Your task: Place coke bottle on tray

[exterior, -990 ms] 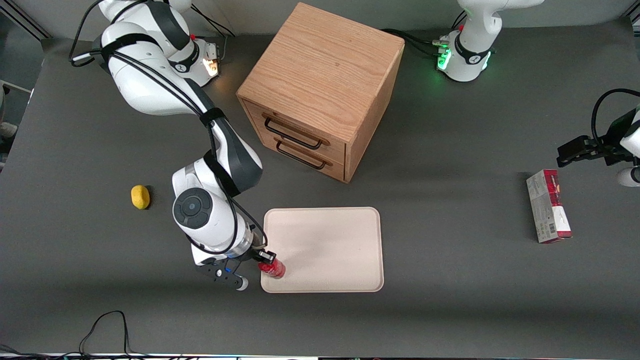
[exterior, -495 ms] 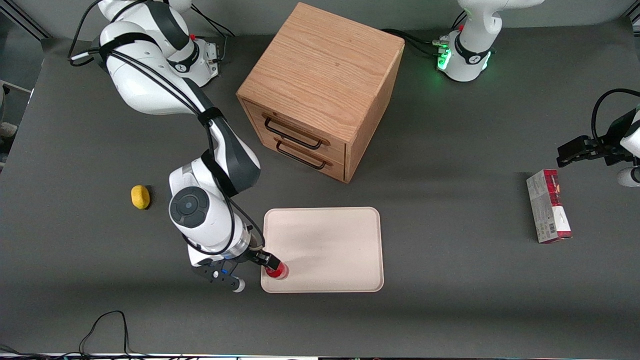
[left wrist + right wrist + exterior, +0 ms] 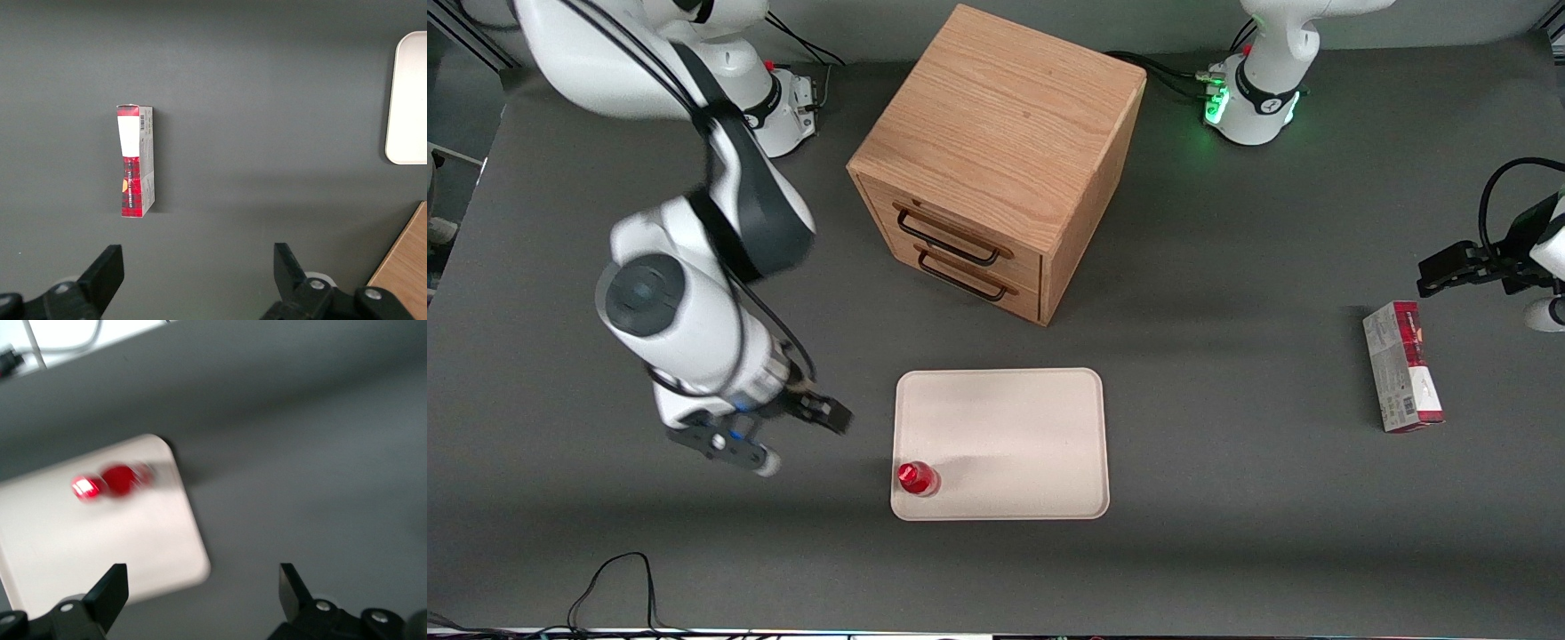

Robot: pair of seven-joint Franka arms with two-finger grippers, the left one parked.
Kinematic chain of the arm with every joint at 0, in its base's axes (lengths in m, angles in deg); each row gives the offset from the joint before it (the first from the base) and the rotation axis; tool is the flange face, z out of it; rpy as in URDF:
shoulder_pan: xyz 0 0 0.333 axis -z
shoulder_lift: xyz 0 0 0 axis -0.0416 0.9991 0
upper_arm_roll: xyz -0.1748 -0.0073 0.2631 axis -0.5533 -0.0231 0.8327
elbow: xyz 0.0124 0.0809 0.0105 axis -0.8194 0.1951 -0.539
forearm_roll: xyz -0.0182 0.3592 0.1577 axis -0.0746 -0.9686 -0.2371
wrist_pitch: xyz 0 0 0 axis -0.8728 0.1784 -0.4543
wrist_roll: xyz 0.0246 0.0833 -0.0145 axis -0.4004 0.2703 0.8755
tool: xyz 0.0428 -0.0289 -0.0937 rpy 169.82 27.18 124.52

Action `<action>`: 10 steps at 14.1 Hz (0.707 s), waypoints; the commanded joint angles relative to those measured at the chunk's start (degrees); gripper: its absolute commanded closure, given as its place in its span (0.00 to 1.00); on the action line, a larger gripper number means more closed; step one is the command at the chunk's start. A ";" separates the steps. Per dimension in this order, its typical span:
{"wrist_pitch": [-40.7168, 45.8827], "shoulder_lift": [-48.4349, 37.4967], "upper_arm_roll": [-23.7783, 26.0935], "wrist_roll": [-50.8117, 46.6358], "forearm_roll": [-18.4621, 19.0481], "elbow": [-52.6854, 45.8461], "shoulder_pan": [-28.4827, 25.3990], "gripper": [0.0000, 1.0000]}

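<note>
Red and upright, the coke bottle (image 3: 917, 478) stands on the tray (image 3: 1014, 427), just inside the corner nearest the front camera at my end, close to the low rim. My claw (image 3: 787, 433) hangs apart and empty above the counter (image 3: 1227, 267), well clear of the tray. The risk I see is that a nudge to the tray could topple the bottle over that edge, since it sits so near the rim.
</note>
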 commanded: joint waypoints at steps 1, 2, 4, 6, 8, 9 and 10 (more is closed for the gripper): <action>3.32 -17.29 -0.90 12.12 -3.90 16.37 5.95 0.00; 4.73 -21.68 -2.91 15.55 -4.25 19.71 6.40 0.00; 6.93 -30.38 -7.48 18.39 -5.73 26.56 6.41 0.00; 7.38 -36.38 -12.14 20.76 -7.58 31.06 6.41 0.00; 9.48 -37.11 -13.39 21.83 -7.68 31.52 6.41 0.00; 9.49 -37.02 -13.39 21.83 -7.68 31.52 6.41 0.00; 9.49 -36.85 -13.39 21.83 -7.68 31.52 6.41 0.00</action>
